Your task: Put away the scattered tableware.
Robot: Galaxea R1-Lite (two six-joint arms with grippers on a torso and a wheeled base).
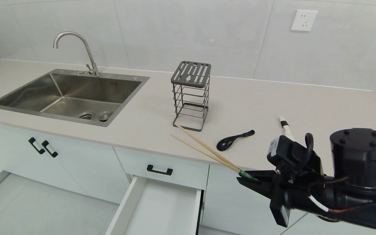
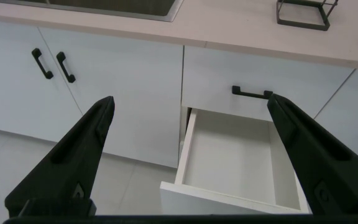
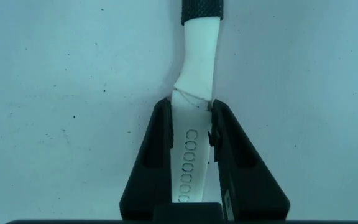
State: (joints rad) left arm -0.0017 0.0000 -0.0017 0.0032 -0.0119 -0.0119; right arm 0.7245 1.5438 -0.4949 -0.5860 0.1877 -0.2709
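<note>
At the upper left of the head view, a rectangular stainless-steel sink [image 1: 86, 88] is set into the pale beige table [image 1: 256, 98], with a curved steel tap [image 1: 93, 69] at its back rim. Lower down, the left hand [image 2: 190, 98] hangs in front of the white cabinet doors [image 2: 129, 93]. Its two black fingers are spread wide apart with nothing between them. Ahead of it a white drawer [image 2: 229, 155] stands pulled out under the table's edge.

At the centre of the frame a dark grey wire cutlery rack with a slotted top [image 1: 191, 74] stands upright on the table. A pair of pale wooden chopsticks with green ends [image 1: 207, 148] is held in front of it. The thin tips are just beside the rack's front corner, and the green ends jut past the table's front edge toward the lower right.

Right of the chopsticks, and apart from them, a small black spoon [image 1: 232, 140] lies flat on the table with its bowl toward the lower left. Farther right is a white-handled utensil with a black band [image 1: 287, 132]; I cannot tell whether it rests on the table or is raised off it. The right hand [image 3: 191, 109] is closed tight on the green ends of the chopsticks.
</note>
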